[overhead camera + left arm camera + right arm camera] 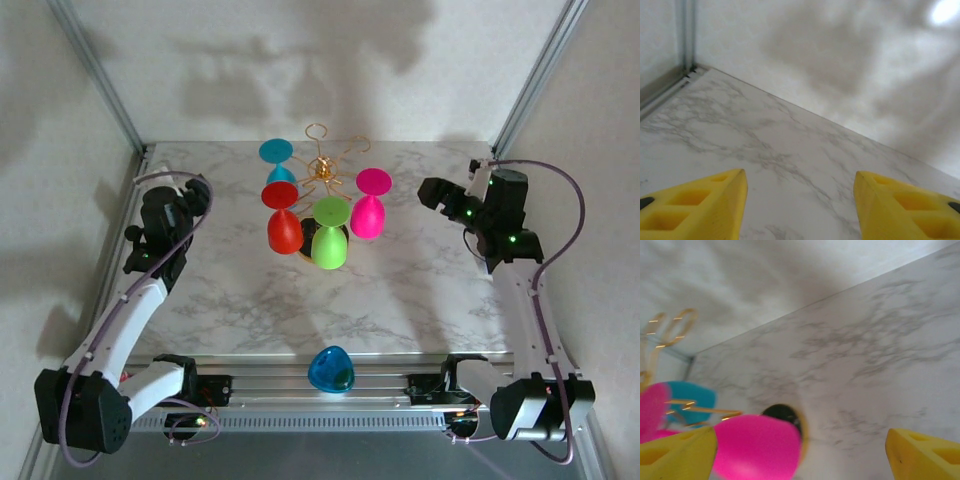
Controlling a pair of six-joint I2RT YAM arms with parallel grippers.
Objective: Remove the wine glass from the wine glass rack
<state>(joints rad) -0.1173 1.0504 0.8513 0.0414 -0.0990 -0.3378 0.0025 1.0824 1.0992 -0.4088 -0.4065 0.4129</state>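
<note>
The gold wire wine glass rack [322,168] stands at the back middle of the marble table. Several wine glasses hang bowl-down from its arms: teal [277,153], red [283,225], green [329,240] and pink [369,207]. My right gripper [433,192] hovers open to the right of the pink glass, apart from it. In the right wrist view the pink bowl [757,447] fills the lower left between the yellow fingers [925,455], with the rack's black base [782,414] behind it. At the far left my left gripper [190,190] is open over bare table [790,150].
A blue bowl-like dish sits at the front rail between the arm bases. Metal frame posts [95,70] and white walls close in the back corners. Gold rack loops [671,326] and the teal glass [690,395] show left in the right wrist view.
</note>
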